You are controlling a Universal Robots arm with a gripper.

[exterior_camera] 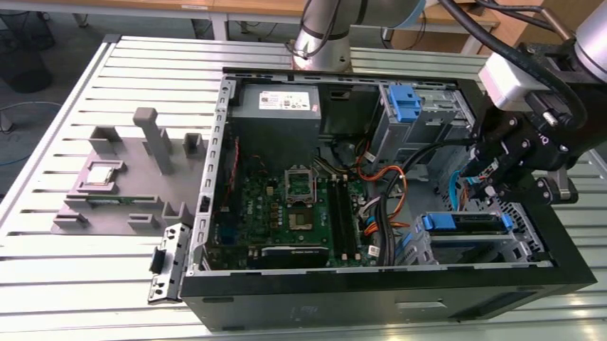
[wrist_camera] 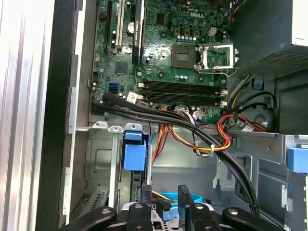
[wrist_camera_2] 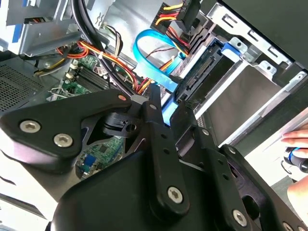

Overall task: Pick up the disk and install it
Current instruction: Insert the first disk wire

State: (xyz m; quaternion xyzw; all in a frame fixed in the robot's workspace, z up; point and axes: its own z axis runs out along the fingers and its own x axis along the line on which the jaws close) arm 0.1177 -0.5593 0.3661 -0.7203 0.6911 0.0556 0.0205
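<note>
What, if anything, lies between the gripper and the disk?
In the second wrist view, a blue flat cable loops just ahead of the gripper, across the connector end of the disk. Yellow, orange and black power wires also lie between them.

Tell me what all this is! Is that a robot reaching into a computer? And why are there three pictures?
Yes, that is a robot arm, and the black claw at its end is its tool. One picture, the exterior view, is taken by a camera standing off the arm. It shows an open computer case lying on a metal table, with a grey plastic rack beside it. The other two pictures come from cameras riding on the arm, so they peer right inside the computer, at the green circuit board and the wires. The tool is open and holds nothing. It hangs over the corner of the case where the disk, a flat drive in a blue frame, sits in a metal cage.
</note>
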